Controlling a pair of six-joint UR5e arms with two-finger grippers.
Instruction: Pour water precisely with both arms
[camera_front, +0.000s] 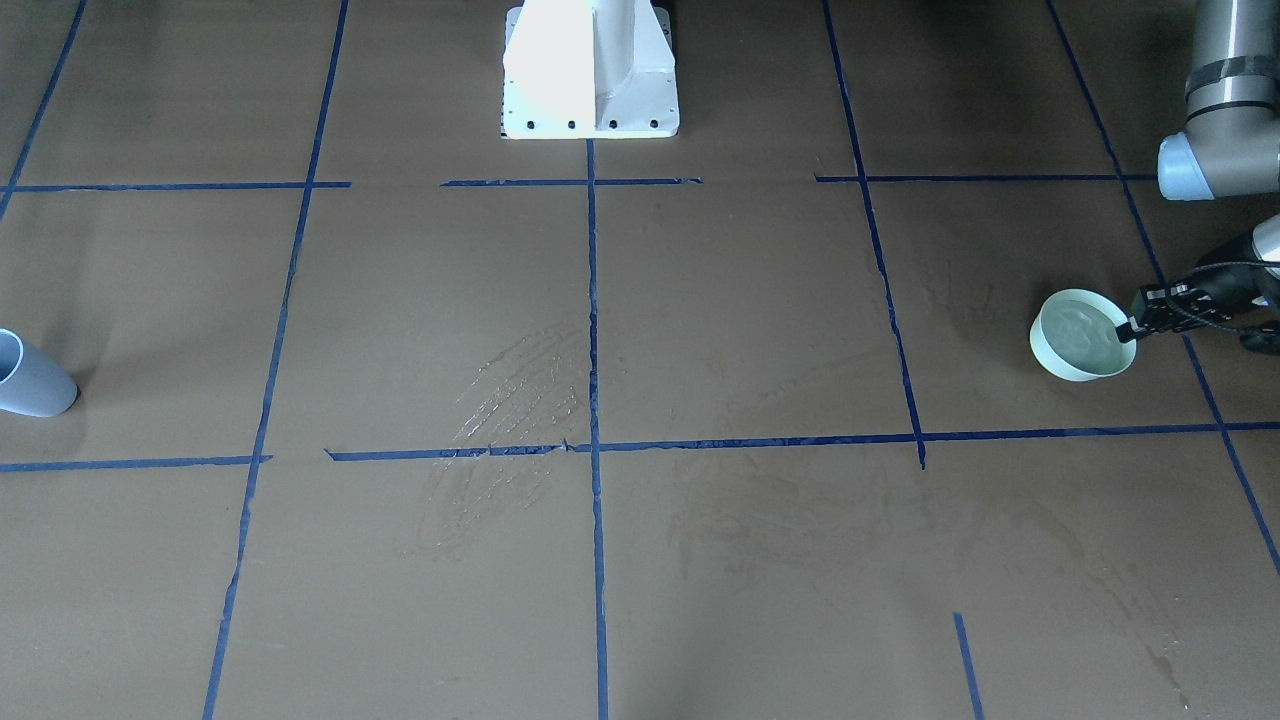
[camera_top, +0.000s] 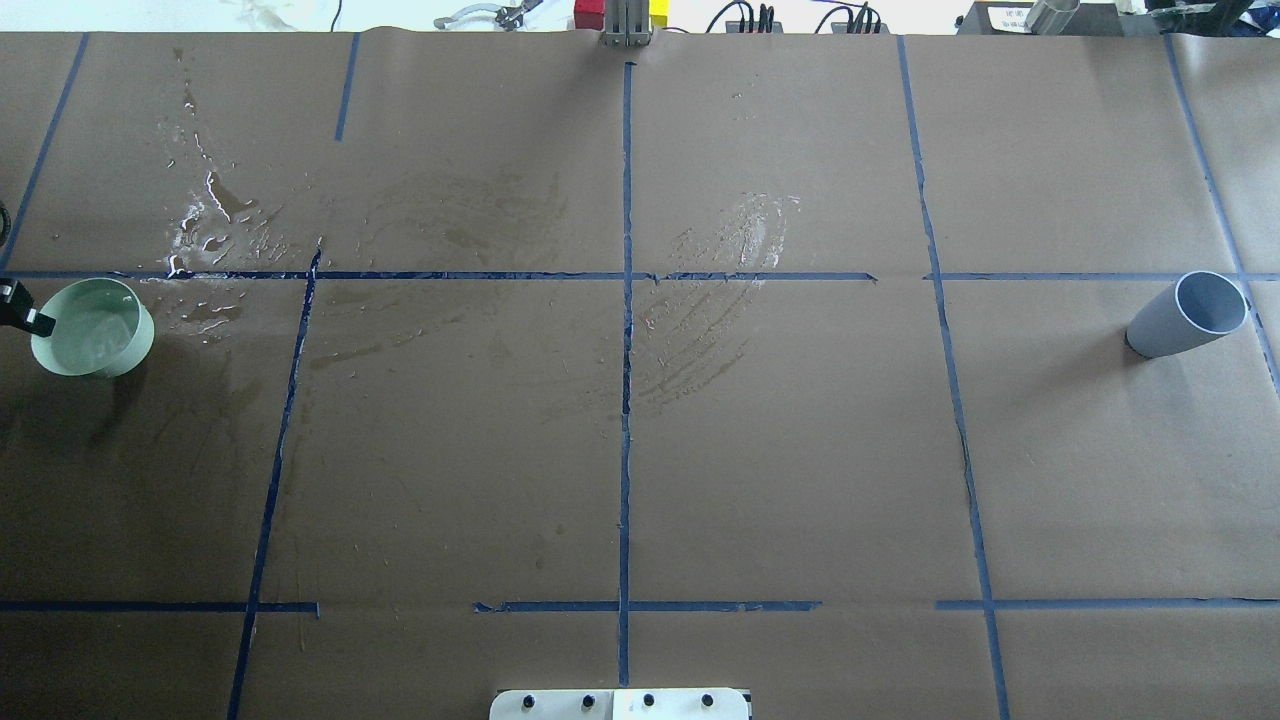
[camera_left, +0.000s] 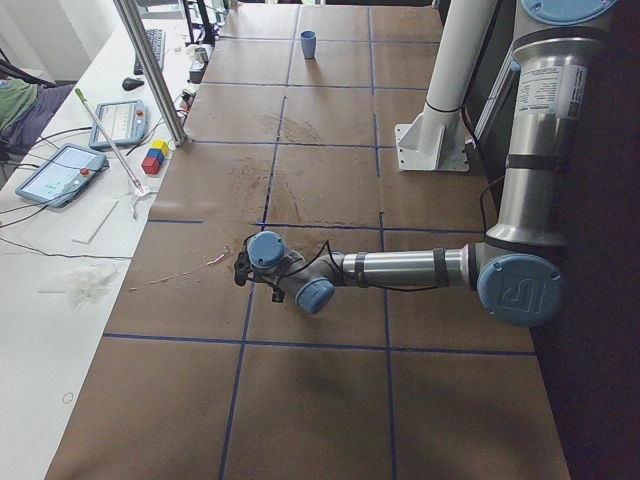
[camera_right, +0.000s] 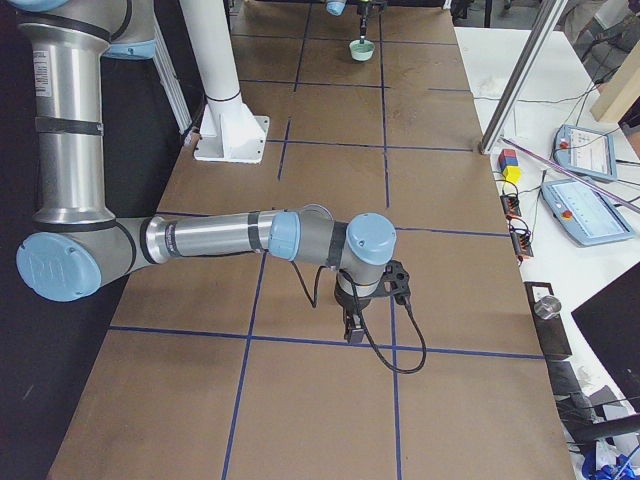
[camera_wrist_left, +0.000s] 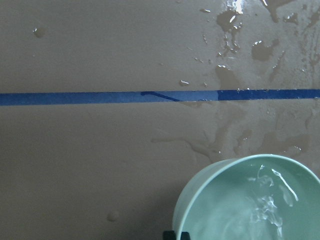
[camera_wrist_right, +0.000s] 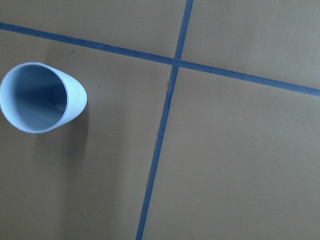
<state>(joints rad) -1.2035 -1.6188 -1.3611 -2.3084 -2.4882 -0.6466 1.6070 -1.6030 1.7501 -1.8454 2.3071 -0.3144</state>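
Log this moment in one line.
left gripper: pinching pale green round cup rim | water: inside | right gripper: apart from grey-blue plastic cup

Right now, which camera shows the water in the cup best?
The left wrist view: the water is close, rippling inside the green cup. Overhead and front views show only a faint sheen in a small cup; the right side view, a tiny far cup; the others don't show it.

Matt brown paper (camera_top: 800, 450) covers the table, ruled with faintly shiny blue tape (camera_top: 625, 450) and blotched with glistening wet streaks (camera_top: 215, 215). A smooth, plastic-looking mint-green cup (camera_top: 148, 335) holds glossy clear water (camera_wrist_left: 250, 210). The grey-blue cup (camera_top: 1160, 335) looks matt. The left arm (camera_left: 400, 268) and right arm (camera_right: 210, 238) are satin silver-grey metal tubes.
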